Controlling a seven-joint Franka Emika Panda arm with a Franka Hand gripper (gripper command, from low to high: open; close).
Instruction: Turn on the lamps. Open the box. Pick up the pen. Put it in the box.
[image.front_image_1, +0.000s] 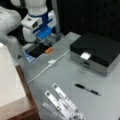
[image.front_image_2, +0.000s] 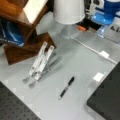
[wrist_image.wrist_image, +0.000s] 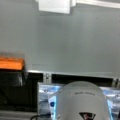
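Nearest, a folding metal stand, on the bench (image.front_image_1: 62, 75). Just beyond, pen (image.front_image_1: 87, 89), flat on the bench, apart from stand and box (image.front_image_1: 96, 51). Looks light, stiff and slick, apt to roll; best pinched across the barrel's middle. Box shut, black lid down, white tab (image.front_image_1: 85, 55) at the front edge. Arm (image.front_image_1: 37, 15) at a front view's top left, wrist bent downward, blue jaws low by a dark gap past the bench edge, where an orange block sits, well apart from pen. Cannot tell whether jaws stand wide or narrow.
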